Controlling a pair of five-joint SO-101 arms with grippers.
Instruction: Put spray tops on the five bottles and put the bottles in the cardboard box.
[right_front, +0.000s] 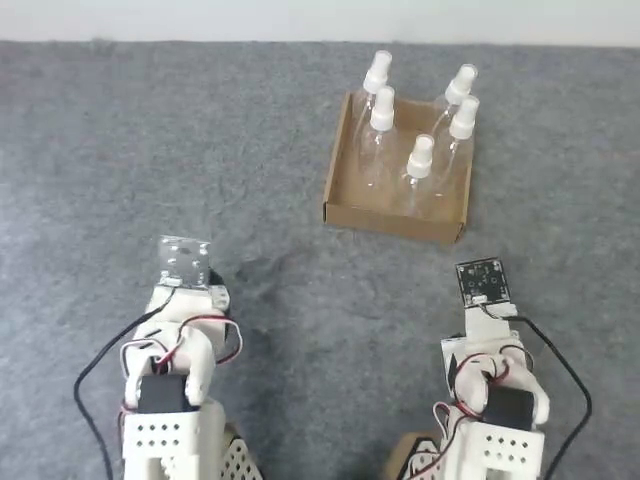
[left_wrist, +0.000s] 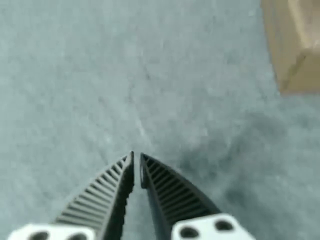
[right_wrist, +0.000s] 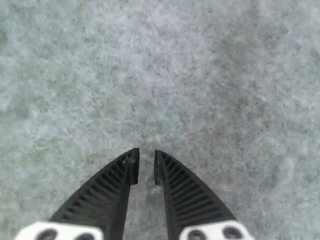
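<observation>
Bottles (right_front: 378, 150) with spray tops (right_front: 421, 156) stand in the cardboard box (right_front: 390, 222). My left gripper (left_wrist: 137, 158) and right gripper (right_wrist: 146, 161) are closed, holding nothing.

Grey felt tabletop (right_front: 150, 150), pale wall strip (right_front: 200, 20) behind

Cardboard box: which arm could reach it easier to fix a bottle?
Right, probably. From above, the right arm sits close to the cardboard box; the left arm is farther off to the side. All five bottles already stand inside.
</observation>
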